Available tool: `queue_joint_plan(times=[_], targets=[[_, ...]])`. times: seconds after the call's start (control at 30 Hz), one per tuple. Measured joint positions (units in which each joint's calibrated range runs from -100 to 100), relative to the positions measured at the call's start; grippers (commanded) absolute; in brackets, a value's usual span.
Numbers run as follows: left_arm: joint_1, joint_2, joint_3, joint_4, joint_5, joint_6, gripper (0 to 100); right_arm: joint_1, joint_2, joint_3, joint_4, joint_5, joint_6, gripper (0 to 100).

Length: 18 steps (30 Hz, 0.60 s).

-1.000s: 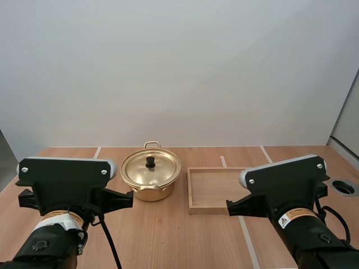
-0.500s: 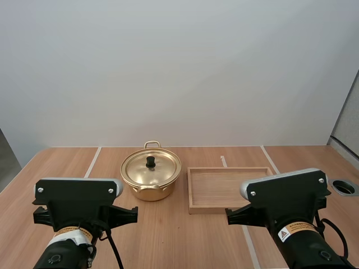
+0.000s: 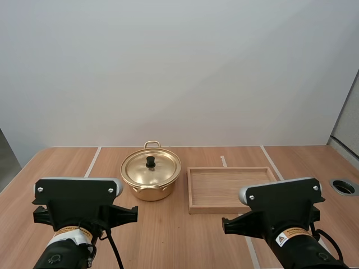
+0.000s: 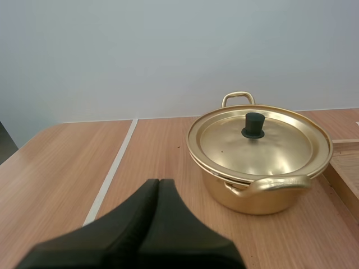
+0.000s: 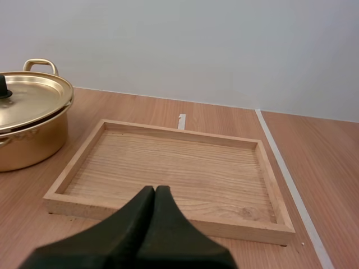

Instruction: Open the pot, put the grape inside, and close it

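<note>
Since the frame half a second back, the right arm (image 3: 280,208) has drawn back toward the near edge of the surface (image 3: 168,241) and sits lower in the high view. The left arm (image 3: 78,203) holds the same station, and neither the pot nor the tray has shifted.

1. Left pincer (image 4: 159,182) – closed. Both black fingers lie pressed together as one dark wedge and grip nothing. It is on the near side of the pot (image 4: 259,190), a little to the pot's left and apart from it, with its tip aimed at the bare wood beside the pot.

2. Right pincer (image 5: 155,189) – closed in the same way, gripping nothing. It is nearer than the pot and off to the pot's right, facing the near rim of the wooden tray (image 5: 168,168) without touching it.

3. The pot is gold-coloured and stands upright on the surface, to the right of a pale line (image 4: 111,174) in the wood. Its lid (image 4: 258,143) is seated flat on the rim, with a black knob (image 4: 253,124) upright at the centre. One side handle (image 4: 269,184) faces the arms; the other handle (image 4: 238,98) is on the far side.

4. The tray lies flat just to the right of the pot, with a narrow gap between them. Its far rim is roughly level with the pot's far edge.
</note>
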Motion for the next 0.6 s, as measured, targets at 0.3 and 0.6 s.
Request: queue_joint_plan(times=[0.3, 0.6], targets=[[0.15, -4.34, 0.0, 0.0, -1.79, 0.0, 0, 0.86, -0.05, 0.05, 0.35, 0.72, 0.0, 0], [0.15, -4.34, 0.0, 0.0, -2.72, 0.0, 0, 0.86, -0.05, 0.05, 0.55, 0.71, 0.0, 0]])
